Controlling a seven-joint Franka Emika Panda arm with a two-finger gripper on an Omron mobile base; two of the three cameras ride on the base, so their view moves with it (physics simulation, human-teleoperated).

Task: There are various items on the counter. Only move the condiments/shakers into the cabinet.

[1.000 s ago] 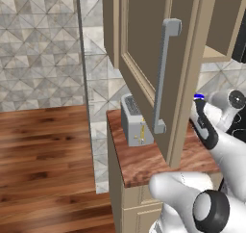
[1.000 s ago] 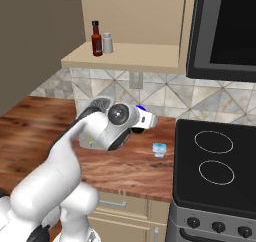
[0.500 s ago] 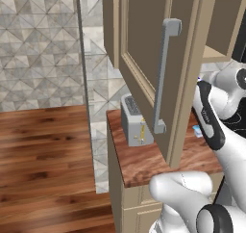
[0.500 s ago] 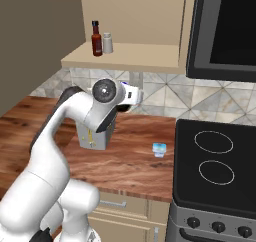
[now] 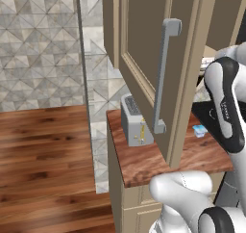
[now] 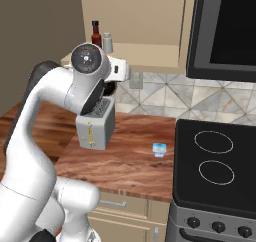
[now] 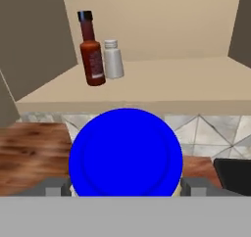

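Two condiments, sauce bottle [image 7: 91, 50] and shaker [image 7: 113, 59], shelved inside cabinet [image 7: 147, 84]; gripper [image 7: 125, 184] wrongly clasps blue-lidded jar [image 7: 126, 155] below cabinet.

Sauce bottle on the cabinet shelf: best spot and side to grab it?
Take the sauce bottle by its slim neck, just under the black cap, coming level from the cabinet's open front. It stands upright, and the shaker close beside its body leaves little finger room lower down. The hand holds the blue-lidded jar; empty it first.
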